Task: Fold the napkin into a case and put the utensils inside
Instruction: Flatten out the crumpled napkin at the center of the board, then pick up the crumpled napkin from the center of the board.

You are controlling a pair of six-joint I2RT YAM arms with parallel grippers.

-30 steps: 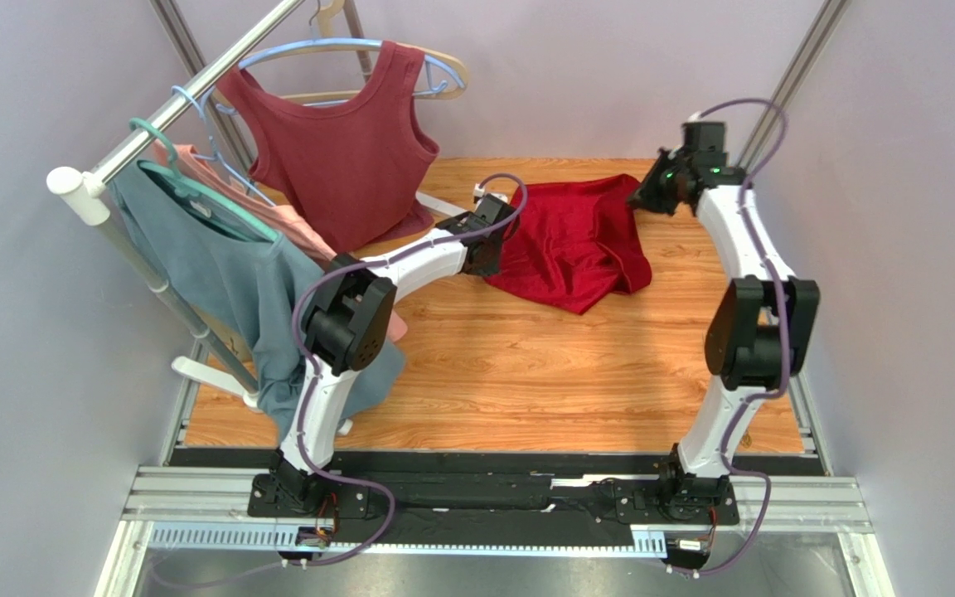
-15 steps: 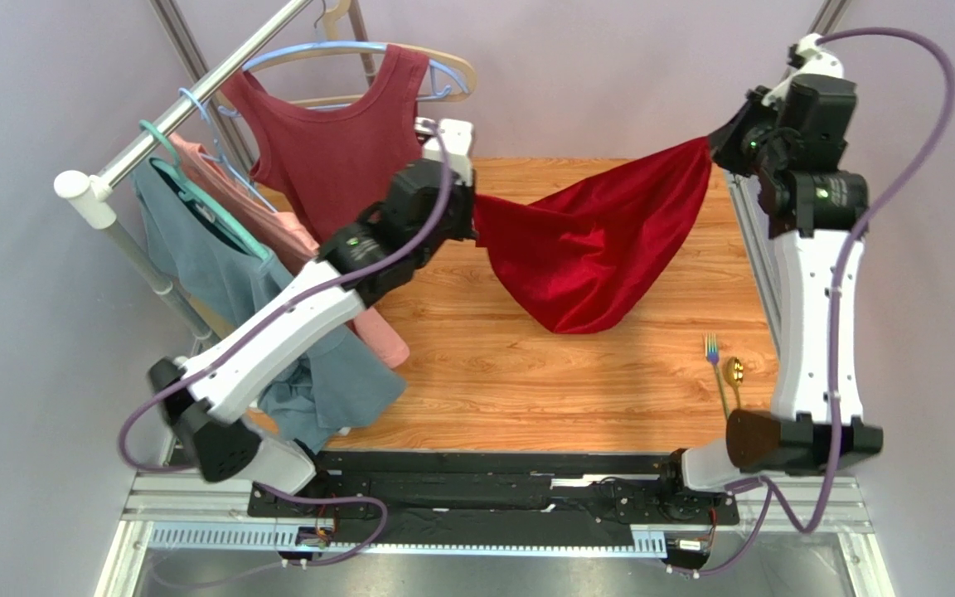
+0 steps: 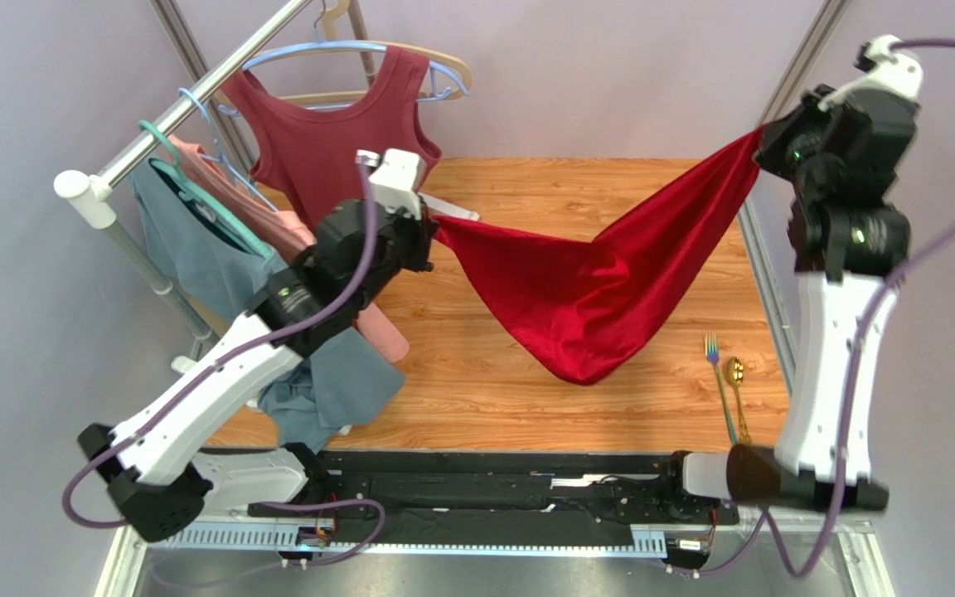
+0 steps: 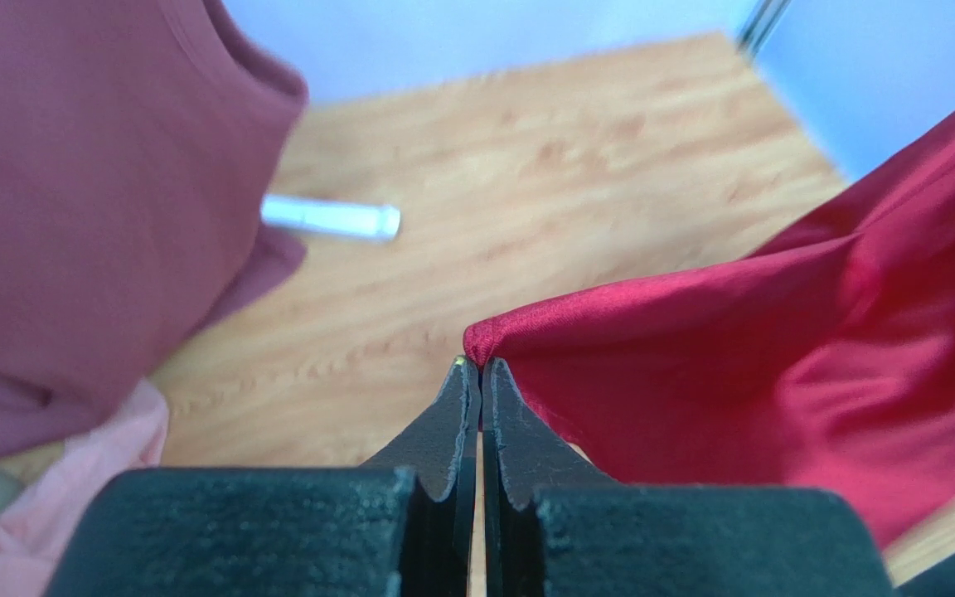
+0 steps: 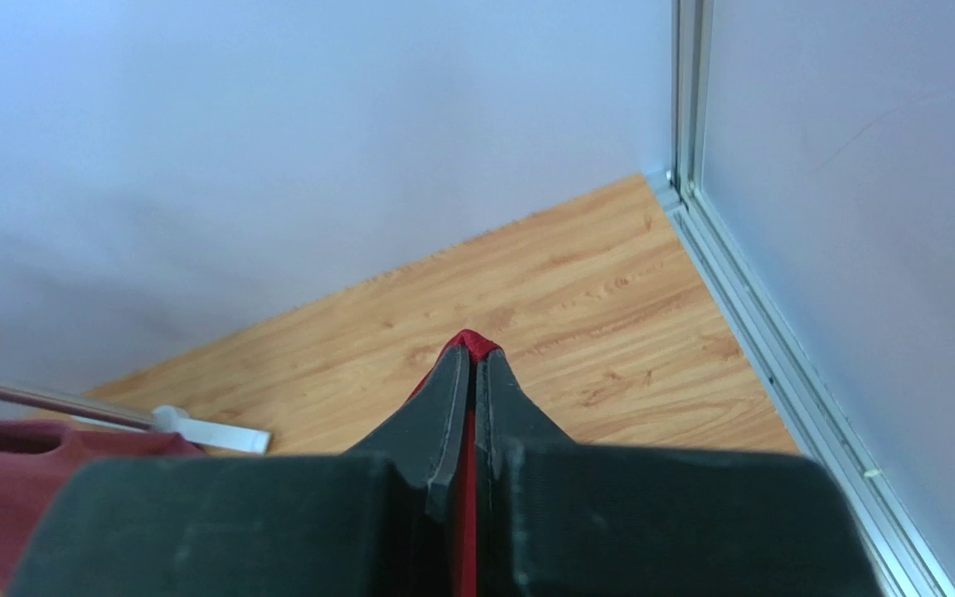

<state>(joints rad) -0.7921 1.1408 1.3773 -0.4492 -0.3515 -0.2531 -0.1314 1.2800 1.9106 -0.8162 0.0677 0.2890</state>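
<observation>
Nearest the arm bases, two slim gold-coloured utensils (image 3: 727,379), a fork and a spoon, lie side by side on the wood-grain table (image 3: 483,386), far below the right claw and toward its arm's base. One napkin (image 3: 582,292), thin, glossy crimson cloth, hangs slung in the air between the two claws. It is stretched along its top edge and sags to a point beneath them, creased and draped.

The left claw (image 4: 476,373) is pinched fully together on one corner of the napkin, and the cloth runs off to its right. The right claw (image 5: 470,358) is likewise clamped tight on the opposite corner, with only a red tip showing past its fingers.

Beyond the left claw, three garments hang from a metal rail (image 3: 184,106). They are a dull maroon sleeveless top (image 3: 339,143), a pink one (image 3: 290,230) and a grey-blue one (image 3: 202,268), all matte knit.
</observation>
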